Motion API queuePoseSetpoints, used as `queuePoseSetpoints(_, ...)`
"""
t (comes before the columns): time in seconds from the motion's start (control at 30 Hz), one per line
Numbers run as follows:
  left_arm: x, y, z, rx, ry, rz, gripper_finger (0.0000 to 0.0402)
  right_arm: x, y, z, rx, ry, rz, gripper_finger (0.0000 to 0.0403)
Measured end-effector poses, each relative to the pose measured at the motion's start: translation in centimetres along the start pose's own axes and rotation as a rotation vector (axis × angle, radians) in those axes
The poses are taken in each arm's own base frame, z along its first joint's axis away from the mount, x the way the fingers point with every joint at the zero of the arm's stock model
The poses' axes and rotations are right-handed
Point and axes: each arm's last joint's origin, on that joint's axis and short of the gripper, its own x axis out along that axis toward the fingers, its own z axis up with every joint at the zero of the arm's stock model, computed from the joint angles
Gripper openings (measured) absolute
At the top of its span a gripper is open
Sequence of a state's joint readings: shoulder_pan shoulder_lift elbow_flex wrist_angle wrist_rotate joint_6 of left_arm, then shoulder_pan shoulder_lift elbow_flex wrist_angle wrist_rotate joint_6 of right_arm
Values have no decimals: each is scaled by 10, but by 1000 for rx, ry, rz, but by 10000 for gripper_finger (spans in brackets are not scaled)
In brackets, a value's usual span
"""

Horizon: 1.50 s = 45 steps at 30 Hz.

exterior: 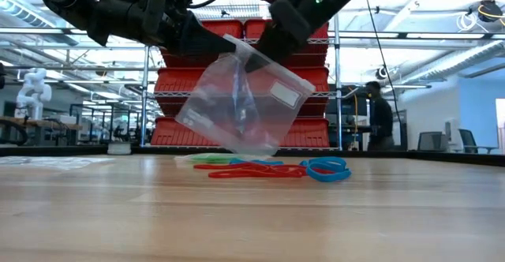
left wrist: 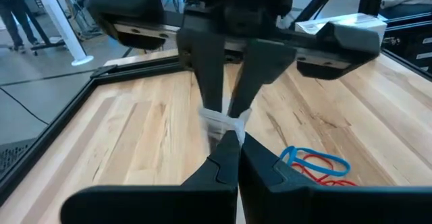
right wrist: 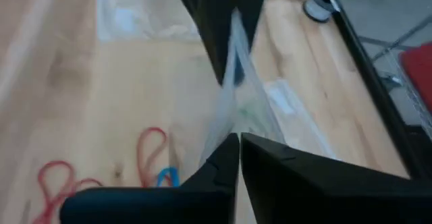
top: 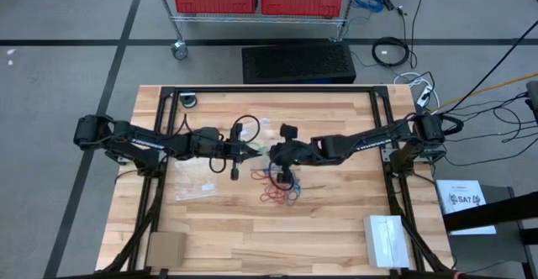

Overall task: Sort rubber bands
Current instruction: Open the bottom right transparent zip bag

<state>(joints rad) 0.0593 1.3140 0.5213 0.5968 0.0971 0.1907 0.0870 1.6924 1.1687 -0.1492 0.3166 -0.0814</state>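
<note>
High view: left gripper [top: 255,150] and right gripper [top: 273,151] meet mid-table, the left clamped on a clear bag [exterior: 241,96] with the right's fingers inside its mouth, low view showing it hanging above the rubber bands [exterior: 268,168], apparently held for filling.

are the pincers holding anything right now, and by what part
Only the left holds one clear zip bag above the rubber bands. The left pincer is shut on the bag's top edge, the right pincer's tips are inside its mouth, and it hangs off the table.
</note>
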Motion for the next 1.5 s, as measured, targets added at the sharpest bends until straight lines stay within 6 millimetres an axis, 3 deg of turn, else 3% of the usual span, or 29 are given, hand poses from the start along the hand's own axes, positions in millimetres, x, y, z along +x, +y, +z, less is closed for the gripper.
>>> queuePoseSetpoints(0.27,0,0,0,1,-4,1,2,10,14,0,39,-43,171,1)
queuePoseSetpoints(0.5,0,0,1,1,-8,2,2,25,15,-10,137,15,65,11)
queuePoseSetpoints(0.63,0,0,1,0,-8,2,2,27,7,-8,153,-11,47,50)
queuePoseSetpoints(0.9,0,0,1,-19,-9,1,2,29,4,-4,176,-54,74,172)
queuePoseSetpoints(1.03,0,1,1,-19,-7,2,2,28,7,-6,162,-34,80,205)
queuePoseSetpoints(1.3,-4,5,2,-24,4,18,2,12,8,-4,110,4,85,212)
queuePoseSetpoints(1.5,-9,5,6,-24,7,18,2,-21,2,6,88,-16,88,213)
